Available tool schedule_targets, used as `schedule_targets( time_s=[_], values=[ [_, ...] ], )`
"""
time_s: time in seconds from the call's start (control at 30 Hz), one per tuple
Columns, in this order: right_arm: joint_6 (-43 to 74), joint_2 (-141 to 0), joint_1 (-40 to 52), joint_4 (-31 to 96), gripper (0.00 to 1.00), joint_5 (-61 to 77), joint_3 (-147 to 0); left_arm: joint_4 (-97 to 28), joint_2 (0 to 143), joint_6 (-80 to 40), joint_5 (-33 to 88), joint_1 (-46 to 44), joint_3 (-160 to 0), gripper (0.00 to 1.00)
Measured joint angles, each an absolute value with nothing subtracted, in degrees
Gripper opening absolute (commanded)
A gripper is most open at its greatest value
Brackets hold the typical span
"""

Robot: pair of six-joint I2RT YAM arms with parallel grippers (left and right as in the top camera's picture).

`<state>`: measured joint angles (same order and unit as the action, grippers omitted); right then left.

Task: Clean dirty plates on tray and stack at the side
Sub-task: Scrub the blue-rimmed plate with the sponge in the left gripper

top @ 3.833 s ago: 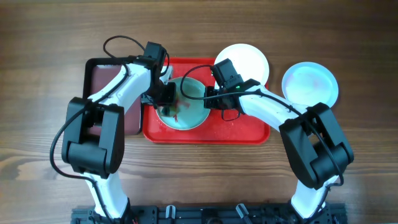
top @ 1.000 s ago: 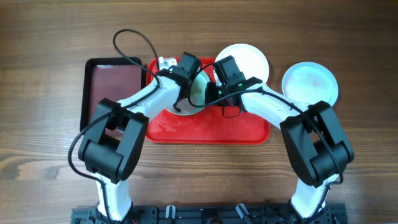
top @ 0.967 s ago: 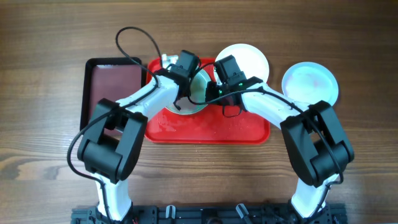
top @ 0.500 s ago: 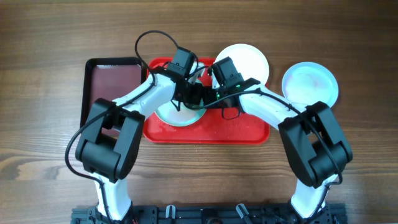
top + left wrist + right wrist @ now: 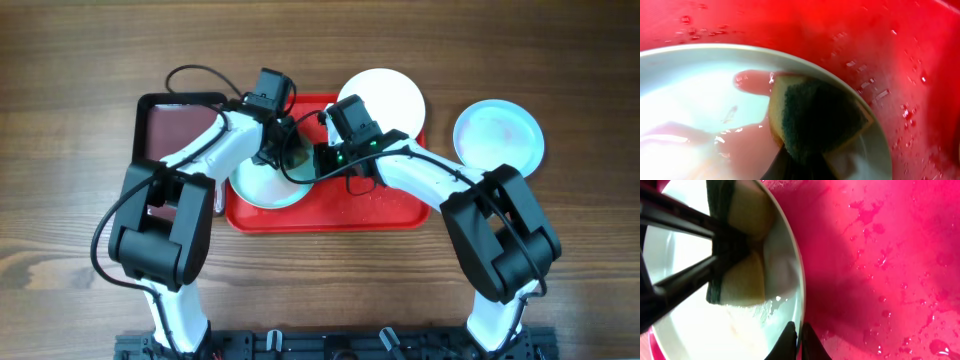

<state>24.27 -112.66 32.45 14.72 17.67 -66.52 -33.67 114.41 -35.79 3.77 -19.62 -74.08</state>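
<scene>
1. Overhead, mid-scrub: washing the wet plate point(image 5: 262, 188) at the left end of the red tray point(image 5: 380, 205), close against the tray's rim.
2. Left wrist close-up: pressing a yellow sponge point(image 5: 820, 120) with a dark green scouring face onto the plate's inner slope, just inside the rim. Left gripper point(image 5: 274, 158) jaws clamped on that sponge, with dark fingers on either side of it in the right wrist view.
3. Right gripper point(image 5: 799, 332): jaws drawn together on the plate's rim, apparently pinching it to steady the plate against the rubbing.
4. No clear sauce streak on the visible part of the plate, only water and a pinkish sheen that looks like the tray's reflection. Judged close to clean, though partly hidden under sponge and arm. Droplets scattered over the tray floor.
5. Elsewhere: white plate point(image 5: 385, 95) lying across the tray's far rim, pale blue plate point(image 5: 498, 135) on the table point(image 5: 80, 60) well to the right of the tray, and a maroon tray point(image 5: 170, 135) just beside the red one on the left.
6. Next, probably: finishing the wipe, lifting the sponge clear, then carrying the plate to the side for stacking. Calls for a firm pinch on a wet, slippery rim, and for moving the left arm away first, given how tightly both wrists crowd over the plate.
</scene>
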Motion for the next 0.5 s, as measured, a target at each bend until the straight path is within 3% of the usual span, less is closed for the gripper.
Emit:
schedule_targets(
  time_s=[0.27,0.5],
  values=[
    [24.4,-112.7,33.1,14.8,0.04,19.7,-66.7,-38.3,114.3,-39.4,0.4,-19.4,-75.0,0.04],
    [24.8,-112.7,32.1,15.0,0.04,21.8,-66.7,-45.1,113.1,-32.6,-2.6,-18.5,-75.1,0.04]
  ],
)
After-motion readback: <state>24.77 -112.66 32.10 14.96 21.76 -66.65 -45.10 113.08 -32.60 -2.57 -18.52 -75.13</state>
